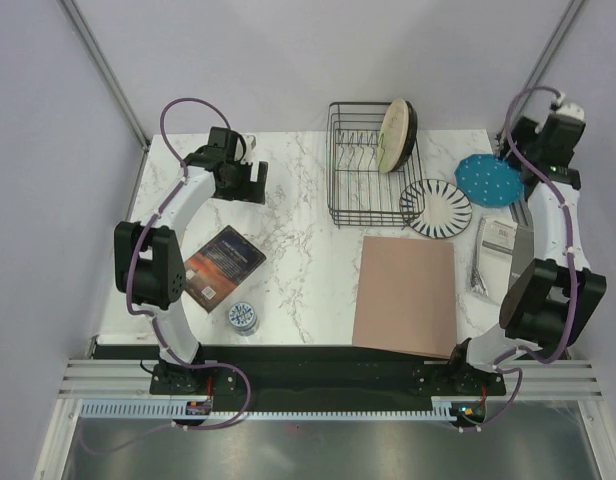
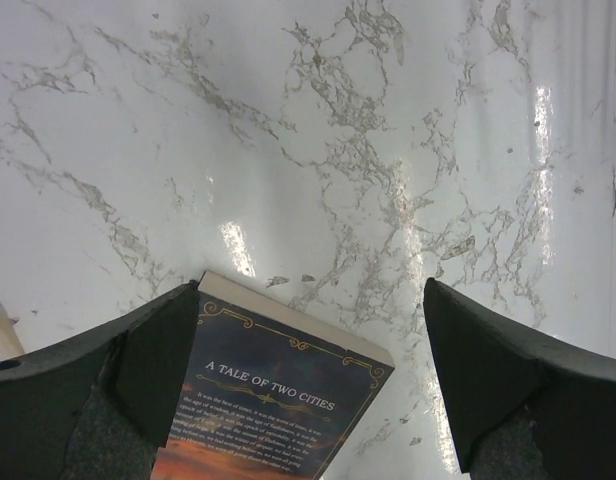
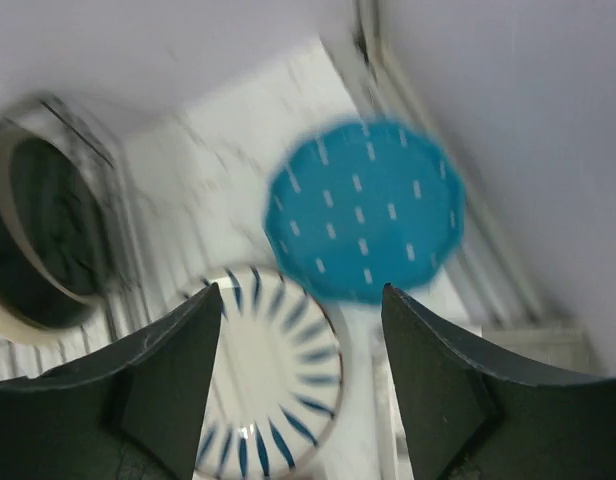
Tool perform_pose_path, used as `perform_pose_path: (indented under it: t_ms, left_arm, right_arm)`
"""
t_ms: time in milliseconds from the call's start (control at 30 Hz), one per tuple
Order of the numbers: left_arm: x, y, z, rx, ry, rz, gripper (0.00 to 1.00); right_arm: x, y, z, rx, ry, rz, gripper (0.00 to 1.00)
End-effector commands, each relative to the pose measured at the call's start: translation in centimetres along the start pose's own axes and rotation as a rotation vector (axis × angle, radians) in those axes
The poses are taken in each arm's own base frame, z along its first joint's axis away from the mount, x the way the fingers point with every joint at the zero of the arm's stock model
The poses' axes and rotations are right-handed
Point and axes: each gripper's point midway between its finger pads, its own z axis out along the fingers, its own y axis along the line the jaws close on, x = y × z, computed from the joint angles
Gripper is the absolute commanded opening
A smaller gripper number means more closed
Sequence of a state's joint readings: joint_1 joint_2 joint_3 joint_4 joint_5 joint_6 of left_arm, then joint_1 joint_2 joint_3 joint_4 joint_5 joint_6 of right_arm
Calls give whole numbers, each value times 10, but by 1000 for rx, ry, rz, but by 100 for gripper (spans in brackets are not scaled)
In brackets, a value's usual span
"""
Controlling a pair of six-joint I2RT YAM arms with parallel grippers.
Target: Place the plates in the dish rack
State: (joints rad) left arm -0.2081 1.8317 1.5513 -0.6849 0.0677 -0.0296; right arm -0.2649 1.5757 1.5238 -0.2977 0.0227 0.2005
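The black wire dish rack [image 1: 363,170] stands at the back middle of the table. A cream plate [image 1: 393,135] stands on edge in its back right corner, with something dark against it; it shows blurred in the right wrist view [image 3: 38,240]. The white plate with dark radial stripes [image 1: 435,207] [image 3: 273,375] lies just right of the rack. The teal dotted plate [image 1: 488,180] [image 3: 363,210] lies beyond it. My right gripper [image 1: 521,158] [image 3: 302,292] hangs open above these two plates, holding nothing. My left gripper [image 1: 250,180] [image 2: 311,285] is open over bare marble at the back left.
A book [image 1: 223,262] [image 2: 278,400] lies at the left front, under the left wrist view's lower edge. A small patterned cup [image 1: 243,317] stands near the front edge. A brown mat [image 1: 408,295] covers the right front. A white packet [image 1: 496,237] lies at the right.
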Motion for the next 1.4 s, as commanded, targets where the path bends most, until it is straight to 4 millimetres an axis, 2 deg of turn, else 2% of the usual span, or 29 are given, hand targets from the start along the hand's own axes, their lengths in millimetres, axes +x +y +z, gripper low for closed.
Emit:
perform_pose_path:
  t_ms: [0,33,67,133,367,400,467,500,533,700,800,900,967,1033,1133,1233,1367]
  left_arm:
    - [-12,-15,-2,82,-10,-46,100]
    - [-11,-16,-3,86,-7,-42,100]
    - [-11,-17,-4,92,-7,-39,100]
    - [-9,-17,-5,95,-3,-24,100]
    - [5,-13,6,78,38,-12,100]
    - [8,-13,8,80,46,-11,100]
    - [10,-11,10,70,52,-4,100]
    - [10,-10,11,64,53,5,100]
    - [10,-9,11,59,54,12,100]
    - [8,-1,12,29,57,59,100]
    - [14,-3,20,46,85,61,100]
    - [19,-3,27,48,108,58,100]
    - [21,-1,31,39,119,68,100]
    - [18,-1,32,31,113,81,100]
    - [17,-1,35,23,115,101,100]
    - [17,1,40,12,123,110,100]
    - [16,1,45,2,126,124,100]
  right_arm:
    - [144,-18,-1,-87,415,246,72]
    - [165,-31,-4,-71,456,297,71]
    - [169,-28,-4,-105,460,333,71]
    - [185,-36,-4,-89,483,369,71]
    - [204,-47,17,-76,498,427,67]
    - [211,-48,21,-72,518,438,67]
    - [213,-50,28,-67,520,445,67]
    - [222,-53,32,-52,537,448,67]
    - [221,-54,36,-47,533,451,66]
    - [245,-65,54,-8,571,450,66]
    - [250,-62,66,-42,579,450,65]
    - [257,-62,75,-48,597,457,63]
    - [265,-66,80,-29,610,457,58]
    - [272,-69,82,-11,623,454,53]
    - [282,-71,83,-9,643,443,52]
    - [290,-68,80,-31,671,438,50]
    - [304,-67,71,-47,714,425,42]
